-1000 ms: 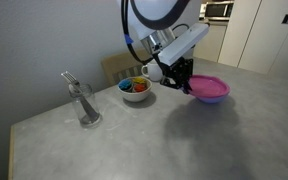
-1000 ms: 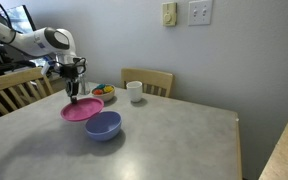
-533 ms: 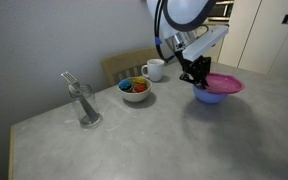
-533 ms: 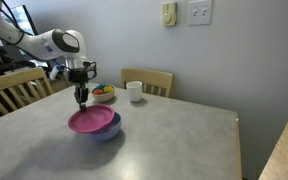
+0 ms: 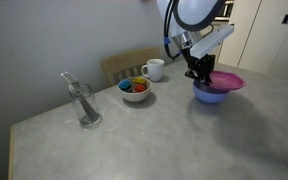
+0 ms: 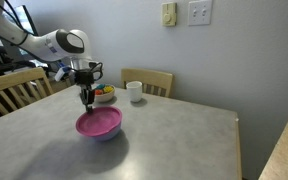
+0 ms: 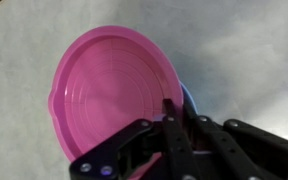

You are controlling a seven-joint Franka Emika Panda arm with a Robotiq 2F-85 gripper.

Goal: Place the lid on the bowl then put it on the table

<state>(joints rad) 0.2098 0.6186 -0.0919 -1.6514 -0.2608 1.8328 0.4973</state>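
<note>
The magenta-pink lid (image 5: 222, 82) (image 6: 98, 123) (image 7: 112, 88) sits over the periwinkle-blue bowl (image 5: 210, 96) (image 6: 106, 136), covering it in the second exterior view. In the wrist view only a thin blue edge of the bowl (image 7: 187, 97) shows past the lid's rim. My gripper (image 5: 201, 74) (image 6: 86, 103) (image 7: 174, 112) is shut on the lid's rim at its far left edge in the second exterior view. The bowl stands on the grey speckled table (image 5: 134, 140) (image 6: 174, 140).
A white bowl with colourful contents (image 5: 135, 89) (image 6: 103, 92), a white mug (image 5: 154, 69) (image 6: 135, 92) and a glass with utensils (image 5: 82, 105) stand on the table. Wooden chairs (image 6: 149, 80) (image 6: 9, 90) stand at the table's edges.
My gripper has carried the lid sideways over the bowl.
</note>
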